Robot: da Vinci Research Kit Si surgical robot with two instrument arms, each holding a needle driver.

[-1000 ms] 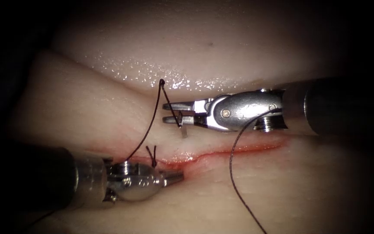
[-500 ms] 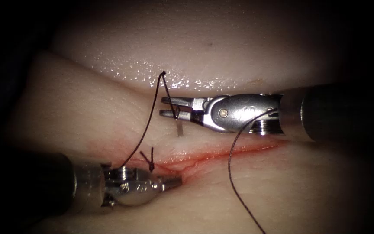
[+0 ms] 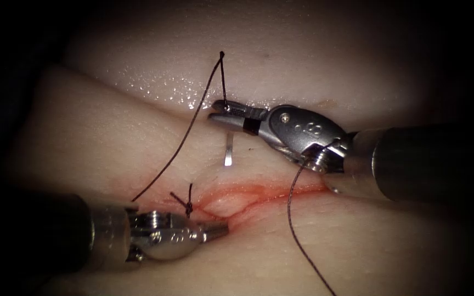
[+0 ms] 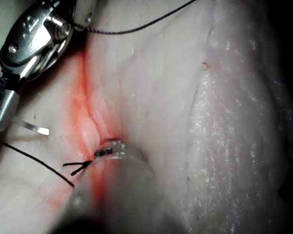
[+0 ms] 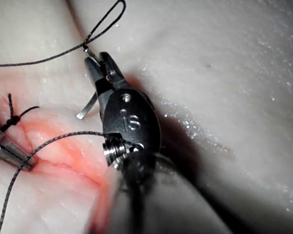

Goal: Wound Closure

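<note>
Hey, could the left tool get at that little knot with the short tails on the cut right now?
Probably yes. The knot sits on the cut right beside the left tool, whose jaws are shut and hold nothing, with nothing lying between them. The right tool holds the needle farther off, above the cut.

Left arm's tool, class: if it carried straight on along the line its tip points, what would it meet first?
The left arm's tool points right along the cut; its tip rests at the cut's reddened edge, so it would probably meet that tissue first. Further along hangs the thread, though depth is unclear.
</note>
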